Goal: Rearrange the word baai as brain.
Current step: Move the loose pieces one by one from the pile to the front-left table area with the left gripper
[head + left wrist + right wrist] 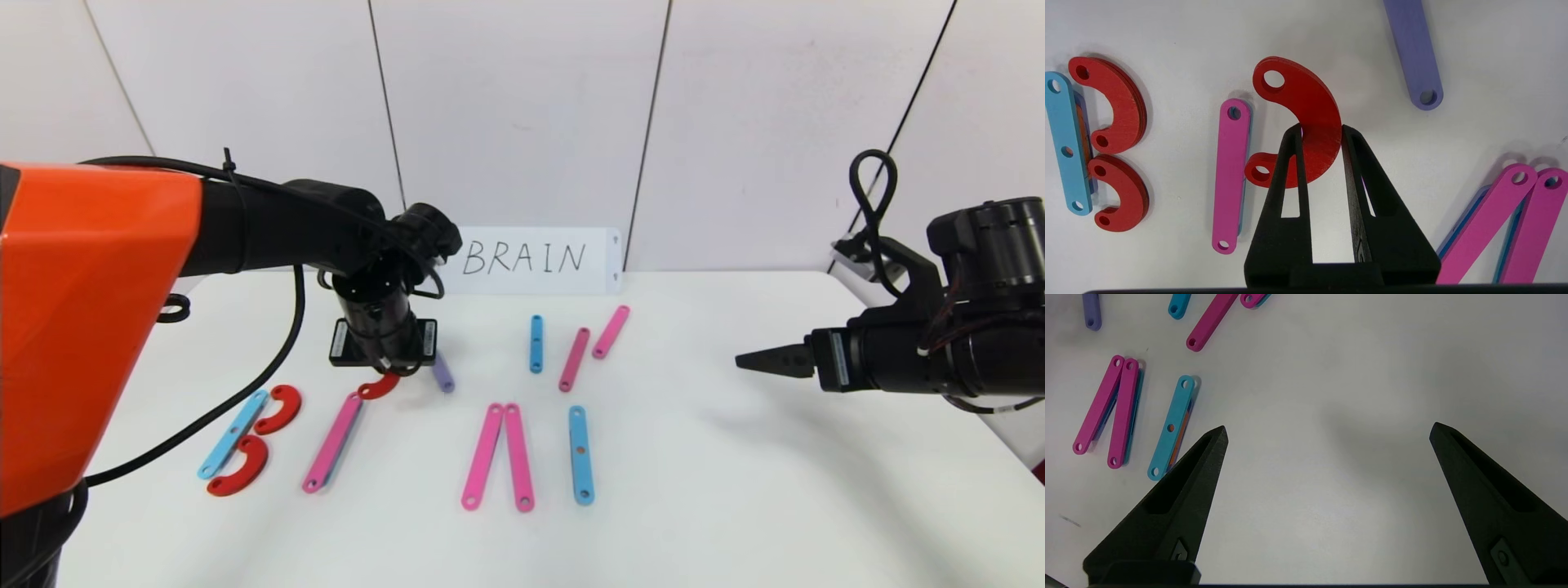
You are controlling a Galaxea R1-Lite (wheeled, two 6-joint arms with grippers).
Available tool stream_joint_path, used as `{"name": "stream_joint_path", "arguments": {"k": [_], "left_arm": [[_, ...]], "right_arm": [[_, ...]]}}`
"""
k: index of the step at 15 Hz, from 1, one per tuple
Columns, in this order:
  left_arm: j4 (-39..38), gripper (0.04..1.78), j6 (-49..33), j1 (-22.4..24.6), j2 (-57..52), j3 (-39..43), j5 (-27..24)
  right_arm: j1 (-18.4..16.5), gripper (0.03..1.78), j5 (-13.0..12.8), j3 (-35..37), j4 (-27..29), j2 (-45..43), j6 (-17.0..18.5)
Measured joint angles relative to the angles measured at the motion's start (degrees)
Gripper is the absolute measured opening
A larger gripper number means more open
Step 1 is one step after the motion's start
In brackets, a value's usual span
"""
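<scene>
While the letters lay flat on the white bench, the following was recorded.

Letter B: a light blue bar with two red arcs touching its right side, at the near left of the bench.

Second letter: a long pink bar lying slanted just right of the B, with a third red arc above its far end.

Third letter: two pink bars meeting at their far ends and splaying toward the near edge.

Fourth letter: one blue bar just right of that pair, apart from it.

Spare pieces: a short blue bar and two pink bars farther back, near the white card handwritten "BRAIN"; a purple bar beside the left arm.

Left pincer: pinching the third red arc across its curved middle, pointed down at a tilt over the far end of the long pink bar.

Right pincer: spread wide, held slanting downward above the bare right side of the bench, well apart from all pieces.

Obscured: in the head view the left wrist covered most of the gripped arc and the far part of the purple bar. The arc was raised off the bench.
</scene>
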Motion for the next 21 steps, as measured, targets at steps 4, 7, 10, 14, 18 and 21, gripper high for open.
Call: {"name": "stream_joint_path", "arguments": {"k": [4,7,10,14,18,21], "left_arm": [[-4.96,0.29,0.11,0.20,-2.46,7.79,-1.11],[-6.18,0.29,0.17,0.26,-3.01,10.67,-2.93],[-6.49,0.29,0.61,0.48,-3.10,11.93,-4.17],[-8.08,0.29,0.48,0.61,-2.76,13.56,-4.30],[-9.07,0.29,0.33,1.00,-2.13,13.71,-4.96],[-9.57,0.29,0.52,1.77,-1.57,13.53,-5.05]], "right_arm": [[0.05,1.73,-0.02,0.00,0.00,-0.05,-0.02],[0.06,1.73,0.00,0.00,0.00,-0.02,0.00],[0.06,1.73,0.00,0.00,-0.02,0.05,0.00],[0.06,1.73,0.00,0.00,-0.02,0.09,0.00],[0.06,1.73,-0.02,0.00,-0.02,0.11,0.00],[0.05,1.73,-0.02,0.00,-0.02,0.16,0.00]]}}
